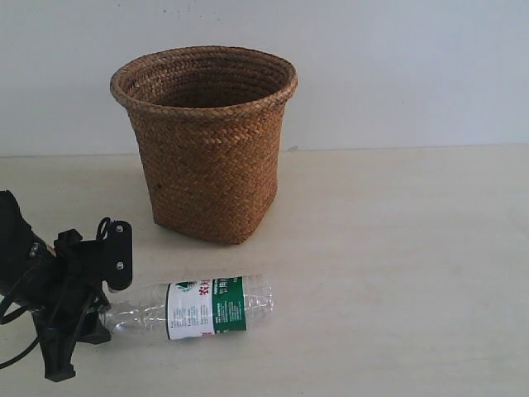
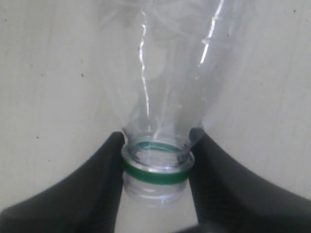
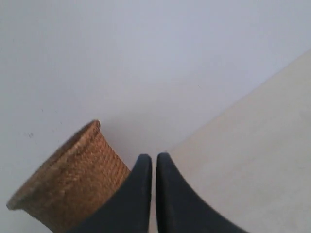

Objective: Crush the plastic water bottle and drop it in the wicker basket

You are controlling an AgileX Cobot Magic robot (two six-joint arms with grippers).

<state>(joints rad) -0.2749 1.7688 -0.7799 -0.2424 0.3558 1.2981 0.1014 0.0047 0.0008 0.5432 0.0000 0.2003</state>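
Note:
The plastic water bottle (image 1: 207, 308) lies on its side on the table, in front of the wicker basket (image 1: 207, 141), and looks uncrushed. Its white-and-green label faces up and its neck points left. My left gripper (image 1: 103, 302) is at that neck. In the left wrist view the two black fingers (image 2: 97, 184) press on either side of the clear neck and its green ring (image 2: 156, 175); the gripper (image 2: 156, 141) is shut on the bottle (image 2: 160, 87). No cap shows on the threaded mouth. My right gripper (image 3: 153, 158) is shut on nothing, away from the basket (image 3: 73, 179), and is outside the exterior view.
The pale wooden table (image 1: 397, 248) stretches to the right of the bottle and basket. A plain white wall (image 1: 397, 74) stands right behind the basket. Black cables hang from the left arm (image 1: 25, 273) at the left edge.

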